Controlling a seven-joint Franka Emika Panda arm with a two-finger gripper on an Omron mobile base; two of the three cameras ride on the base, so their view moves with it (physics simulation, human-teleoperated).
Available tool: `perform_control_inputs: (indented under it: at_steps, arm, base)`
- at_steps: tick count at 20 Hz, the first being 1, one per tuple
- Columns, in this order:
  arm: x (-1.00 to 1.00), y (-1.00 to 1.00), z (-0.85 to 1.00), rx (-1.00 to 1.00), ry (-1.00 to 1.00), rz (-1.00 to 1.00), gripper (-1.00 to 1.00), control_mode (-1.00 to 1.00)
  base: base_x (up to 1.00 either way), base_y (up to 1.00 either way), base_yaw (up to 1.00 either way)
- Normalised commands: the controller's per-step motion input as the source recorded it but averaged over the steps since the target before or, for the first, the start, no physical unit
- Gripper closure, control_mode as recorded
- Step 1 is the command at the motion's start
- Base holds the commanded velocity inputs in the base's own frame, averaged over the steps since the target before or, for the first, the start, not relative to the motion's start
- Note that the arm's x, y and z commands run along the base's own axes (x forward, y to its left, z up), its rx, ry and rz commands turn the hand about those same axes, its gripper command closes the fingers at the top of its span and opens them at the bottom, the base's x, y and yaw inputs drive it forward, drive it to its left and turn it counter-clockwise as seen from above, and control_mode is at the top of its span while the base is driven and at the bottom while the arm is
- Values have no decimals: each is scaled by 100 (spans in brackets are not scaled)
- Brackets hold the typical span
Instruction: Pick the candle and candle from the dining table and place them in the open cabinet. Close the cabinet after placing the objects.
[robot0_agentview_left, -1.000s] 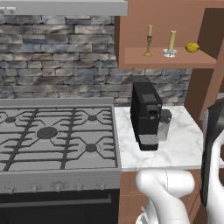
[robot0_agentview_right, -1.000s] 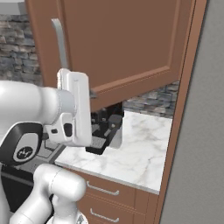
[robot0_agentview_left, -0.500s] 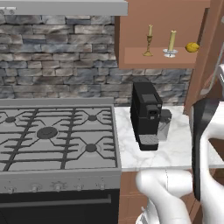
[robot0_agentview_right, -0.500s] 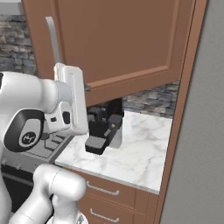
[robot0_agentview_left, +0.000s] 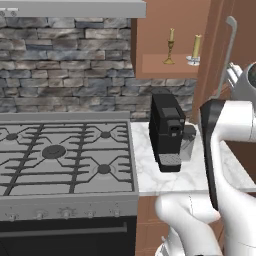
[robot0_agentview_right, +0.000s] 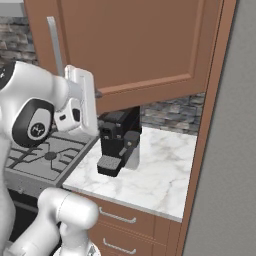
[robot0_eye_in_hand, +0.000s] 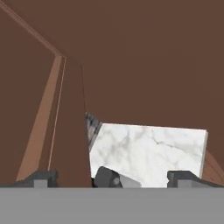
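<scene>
Both candles on the cabinet shelf, door partly swung

The tall candle (robot0_agentview_left: 171, 46) and stubby candle (robot0_agentview_left: 196, 48) stand side by side on the cabinet (robot0_agentview_left: 165, 64) shelf. Below, a black coffee machine (robot0_agentview_left: 168, 132) sits on the marble counter (robot0_agentview_right: 160, 175) beside the stove (robot0_agentview_left: 60, 157). The arm is raised against the cabinet door (robot0_agentview_right: 135, 45); the gripper (robot0_eye_in_hand: 109, 177) faces it, jaws spread wide, holding nothing.

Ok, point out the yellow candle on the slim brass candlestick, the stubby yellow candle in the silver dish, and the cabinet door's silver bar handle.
Yellow candle on slim brass candlestick (robot0_agentview_left: 170, 47): left base view, brass stem.
Stubby yellow candle in silver dish (robot0_agentview_left: 196, 46): left base view, wax body.
Silver bar handle (robot0_agentview_right: 54, 44): right base view, mid-bar.
</scene>
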Motion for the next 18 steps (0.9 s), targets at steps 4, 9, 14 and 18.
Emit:
perform_control_inputs:
  at_steps: [4,9,14,18]
  arm:
    - [48,27,0,-3,19,0,-100,-100]
    - [45,29,0,-5,13,0,-100,-100]
    - [43,22,0,-9,7,1,-100,-100]
    - [49,21,-2,-10,1,0,-100,-100]
  base:
    - [0,0,0]
    - [0,0,0]
    - [0,0,0]
    - [0,0,0]
